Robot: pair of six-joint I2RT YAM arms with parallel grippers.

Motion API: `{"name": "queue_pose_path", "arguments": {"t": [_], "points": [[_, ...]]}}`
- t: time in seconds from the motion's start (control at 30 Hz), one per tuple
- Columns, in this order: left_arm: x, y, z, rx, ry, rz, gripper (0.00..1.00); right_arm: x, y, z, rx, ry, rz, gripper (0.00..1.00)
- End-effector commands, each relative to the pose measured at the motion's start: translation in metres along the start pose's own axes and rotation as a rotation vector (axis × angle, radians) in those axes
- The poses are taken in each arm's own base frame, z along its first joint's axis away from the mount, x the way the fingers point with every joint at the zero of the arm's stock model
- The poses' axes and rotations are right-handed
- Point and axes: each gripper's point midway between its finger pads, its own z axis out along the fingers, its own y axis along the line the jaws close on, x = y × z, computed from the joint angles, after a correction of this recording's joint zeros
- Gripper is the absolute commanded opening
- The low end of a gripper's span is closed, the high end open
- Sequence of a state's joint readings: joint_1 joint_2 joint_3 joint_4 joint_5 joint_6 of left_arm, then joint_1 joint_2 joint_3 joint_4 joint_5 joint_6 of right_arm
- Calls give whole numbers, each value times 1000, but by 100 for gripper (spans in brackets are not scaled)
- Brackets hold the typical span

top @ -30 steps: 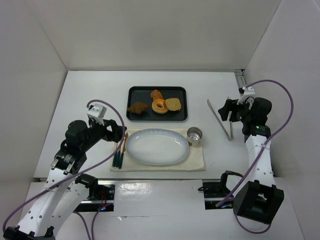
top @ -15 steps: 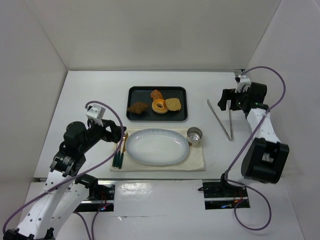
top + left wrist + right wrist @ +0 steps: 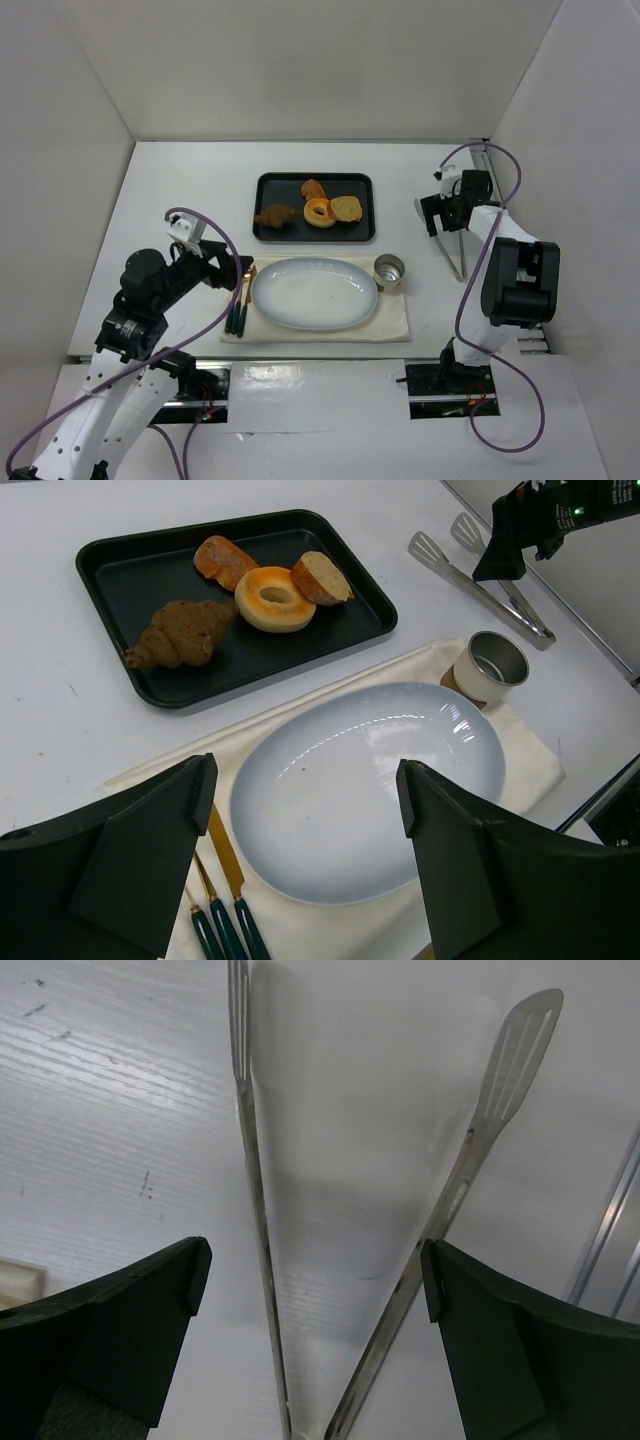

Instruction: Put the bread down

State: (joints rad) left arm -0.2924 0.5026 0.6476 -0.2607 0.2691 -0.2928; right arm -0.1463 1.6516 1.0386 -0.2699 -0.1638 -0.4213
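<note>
**Bread on the tray, both grippers spread**

Top view. The bread (image 3: 347, 208) lies at the right end of the black tray (image 3: 262, 182), up against the ring doughnut (image 3: 319, 212). An orange roll (image 3: 313, 189) sits behind the doughnut and a dark pastry (image 3: 274, 215) lies to its left. The tray sits beyond the white plate (image 3: 315, 293). The plate rests on a cloth (image 3: 395, 318), with a metal cup (image 3: 389, 270) at its right edge and cutlery (image 3: 238, 312) at its left. The left gripper (image 3: 235, 270) hangs by the plate's left edge. The right gripper (image 3: 437, 216) is over the tongs (image 3: 440, 243), well right of the tray, and its fingers are too small here to judge.

Left wrist view. The left gripper's fingers stand wide apart with nothing between them, and the plate is beneath. The bread is tilted, leaning on the doughnut.

Right wrist view. The right gripper's fingers are spread wide, straddling both arms of the tongs, which lie flat on the table. Nothing is pinched. One tong arm runs close by a finger. The bread is out of frame.
</note>
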Motion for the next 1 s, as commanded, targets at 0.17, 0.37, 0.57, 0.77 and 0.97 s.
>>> {"name": "queue_pose_path", "arguments": {"t": [0.17,0.37,0.57,0.77,0.97], "points": [[-19,-15,-7,61,-79,12,90,5,-18,-10,82,-2,-43,100],[-19,-15,-7,61,-79,12,90,17,-19,-10,61,31,-32,100],[-19,-15,-7,61,-79,12,90,29,-25,-10,43,54,-4,100],[-19,-15,-7,61,-79,12,90,36,-17,-9,-29,61,-1,100],[-19,-15,-7,61,-79,12,90,31,-9,-17,-98,31,12,100]]}}
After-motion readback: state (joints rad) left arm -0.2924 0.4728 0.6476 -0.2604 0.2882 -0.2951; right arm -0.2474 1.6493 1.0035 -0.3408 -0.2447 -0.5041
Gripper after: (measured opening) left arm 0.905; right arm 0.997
